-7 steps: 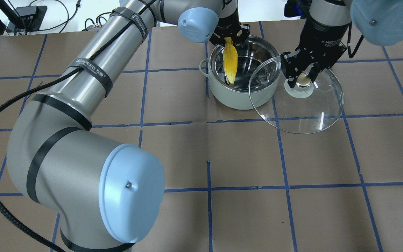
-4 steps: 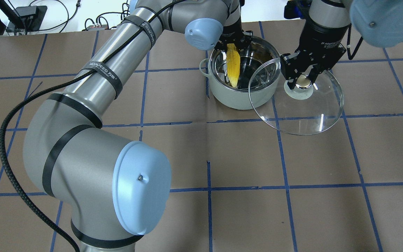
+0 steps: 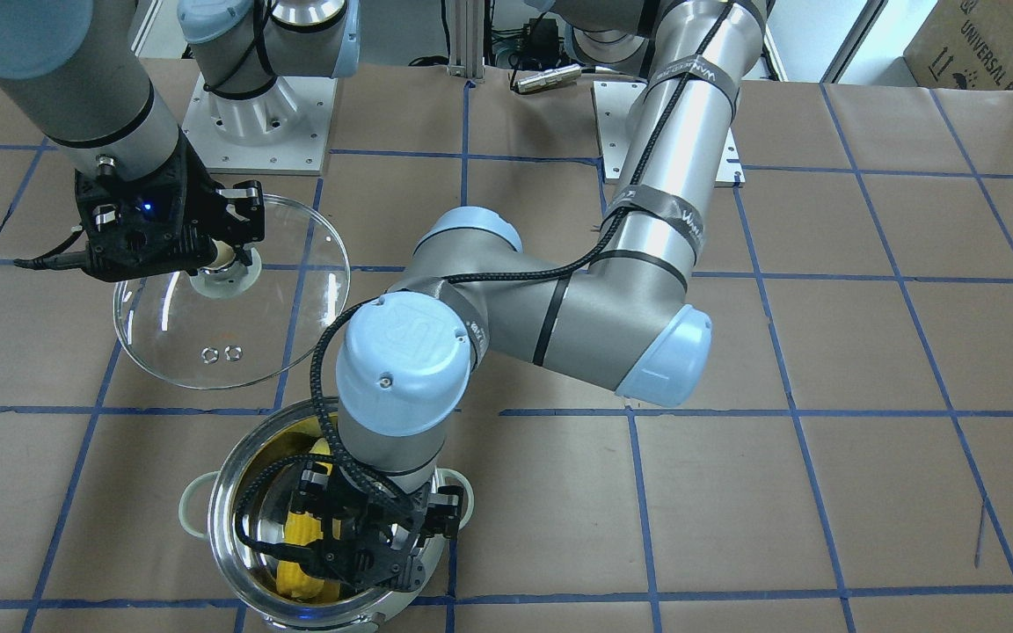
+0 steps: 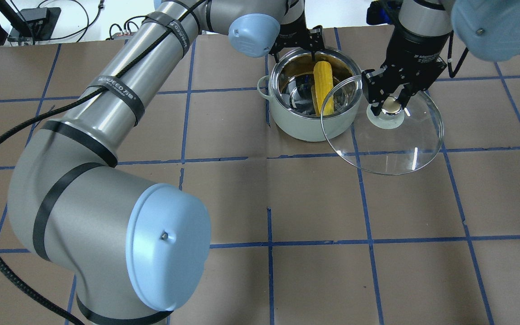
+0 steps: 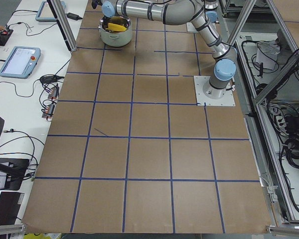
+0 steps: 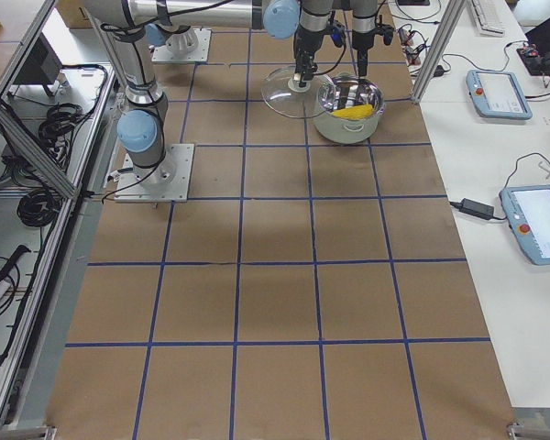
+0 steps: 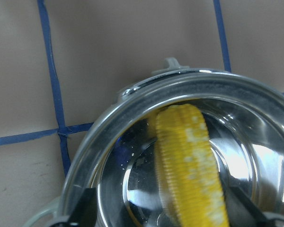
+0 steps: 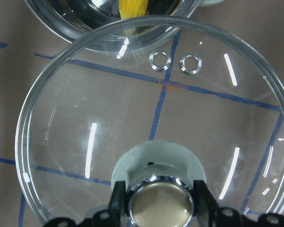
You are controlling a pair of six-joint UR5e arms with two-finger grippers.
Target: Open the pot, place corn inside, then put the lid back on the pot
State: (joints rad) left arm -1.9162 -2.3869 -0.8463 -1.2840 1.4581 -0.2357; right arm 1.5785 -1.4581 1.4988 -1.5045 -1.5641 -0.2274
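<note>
The mint-green pot [image 4: 307,128] stands uncovered at the far middle of the table. The yellow corn [image 4: 322,85] lies loose inside it, leaning on the wall, and also shows in the left wrist view [image 7: 189,175] and the front view [image 3: 302,532]. My left gripper [image 4: 299,41] is open and empty, just above the pot's far rim [image 3: 218,514]. My right gripper [image 4: 391,104] is shut on the knob [image 8: 161,207] of the glass lid [image 4: 391,144]. It holds the lid tilted beside the pot on the right, its edge overlapping the pot's rim.
Brown table paper with blue tape grid lines [image 4: 269,246] covers the whole table. My left arm's elbow [image 4: 106,234] fills the near left of the overhead view. The right arm's base plate [image 6: 156,170] sits at the robot's edge.
My left gripper has let go of the corn and opened. The corn, held point-down before, now lies in the pot. The left gripper has stayed over the far rim. The lid stays put.
</note>
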